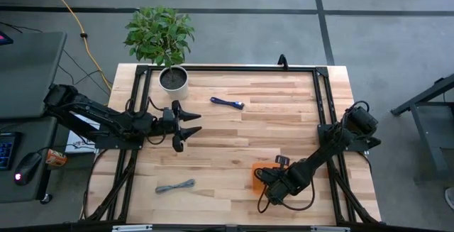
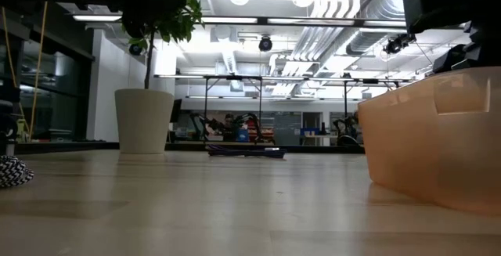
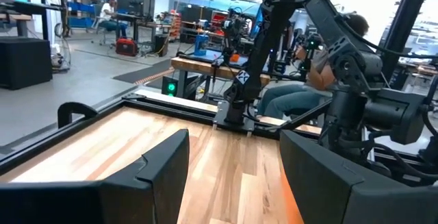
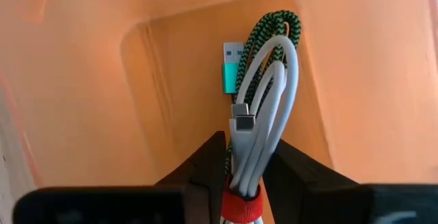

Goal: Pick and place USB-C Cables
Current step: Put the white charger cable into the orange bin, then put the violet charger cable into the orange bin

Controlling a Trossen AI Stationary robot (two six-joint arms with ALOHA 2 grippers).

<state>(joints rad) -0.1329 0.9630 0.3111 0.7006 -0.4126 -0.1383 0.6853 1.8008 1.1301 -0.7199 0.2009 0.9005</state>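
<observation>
From above, the right end effector [image 1: 268, 184] hangs over the orange tray [image 1: 257, 169] near the counter's [image 1: 234, 140] front edge, presumably to drop its load inside, while the left end effector [image 1: 186, 125] hovers released over bare wood, waiting. A dark blue cable [image 1: 227, 103] lies well beyond and to the right of that left end effector; a grey cable [image 1: 174, 186] lies near the front edge on its near side. At counter height, the tray wall [image 2: 438, 142] fills the right side, the blue cable [image 2: 246, 152] shows far back, and the potted plant [image 2: 145, 115] stands left. The left wrist view shows its fingers [image 3: 164, 176] spread apart, nothing between. The right wrist view shows the right end effector [image 4: 244, 176] clenched on a green and white cable bundle [image 4: 263, 107], held end-down over the tray floor [image 4: 102, 80], apparently so it falls within the walls.
</observation>
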